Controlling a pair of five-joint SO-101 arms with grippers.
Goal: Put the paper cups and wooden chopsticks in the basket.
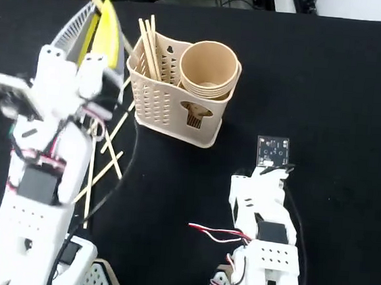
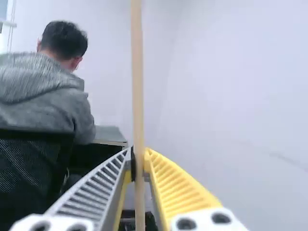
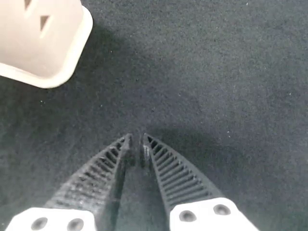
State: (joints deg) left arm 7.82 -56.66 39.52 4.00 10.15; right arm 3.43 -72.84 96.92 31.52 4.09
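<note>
The left hand point(image 2: 137, 162) is clenched on a single wooden chopstick point(image 2: 137, 72), which is pinched right at the fingertips between the grey finger and the yellow one. It is held up off the table point(image 1: 333, 94), just to the left of the basket point(image 1: 173, 111) in the high view.

The held stick's long axis is slanted there. One end is thrown up and away past the far edge of the table, while the other is angled down toward the basket's left rim. It crosses the fingers rather than lying along them.

Inside the basket, a bundle of chopsticks point(image 1: 149, 43) is already stood in the left part and the stacked paper cups point(image 1: 209, 68) are seated in the right. A few loose chopsticks point(image 1: 107, 152) are left on the table beside the left arm, so the job is judged well along but not finished.

For this step, the lower end should be brought over the left part and the stick tipped nearer upright. It should be lowered until the end is inside the wall, and only then let go. A slow turn is advised: the pinch is small and the stick could pivot or knock the bundle.

The right hand point(image 3: 136, 147) is closed on nothing, low over the table near the basket's corner.
</note>
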